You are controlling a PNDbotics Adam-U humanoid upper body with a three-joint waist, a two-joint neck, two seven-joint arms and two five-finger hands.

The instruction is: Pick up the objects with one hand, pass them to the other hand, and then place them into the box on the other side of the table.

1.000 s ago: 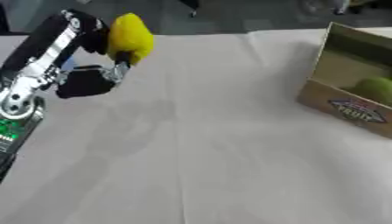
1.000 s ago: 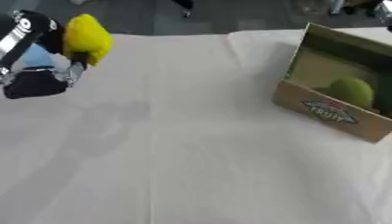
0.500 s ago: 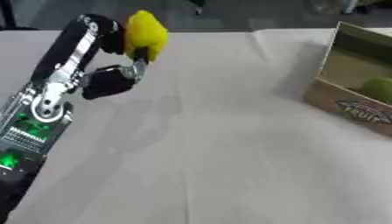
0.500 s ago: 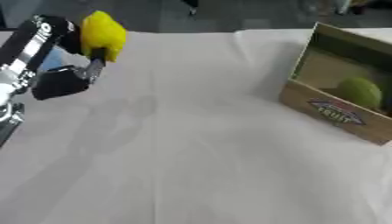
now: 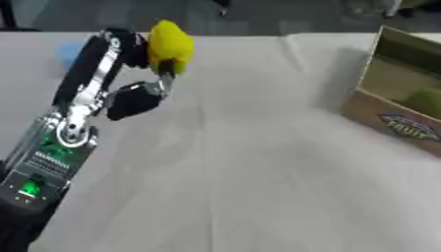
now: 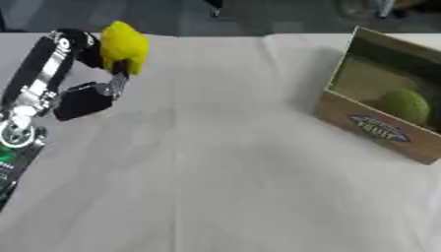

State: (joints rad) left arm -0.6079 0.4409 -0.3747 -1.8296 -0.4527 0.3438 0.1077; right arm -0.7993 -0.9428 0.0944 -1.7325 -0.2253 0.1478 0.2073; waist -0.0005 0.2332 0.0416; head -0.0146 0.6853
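Since the earlier frames the yellow object has barely moved over the worktop, held aloft by the left robot hand with fingers curled round it. No right robot hand is in view; the box at the right already holds what appears to be a green fruit, with nothing between.

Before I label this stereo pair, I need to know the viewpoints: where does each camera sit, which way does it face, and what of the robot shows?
Left eye view: in the head, looking down at the white-clothed table; the black-and-silver left arm shows, its left hand holding a yellow fruit-like object.
Right eye view: beside it, same downward aim; shows the green round fruit in the brown cardboard box better.
Shared: both show the same things; the right hand is absent.
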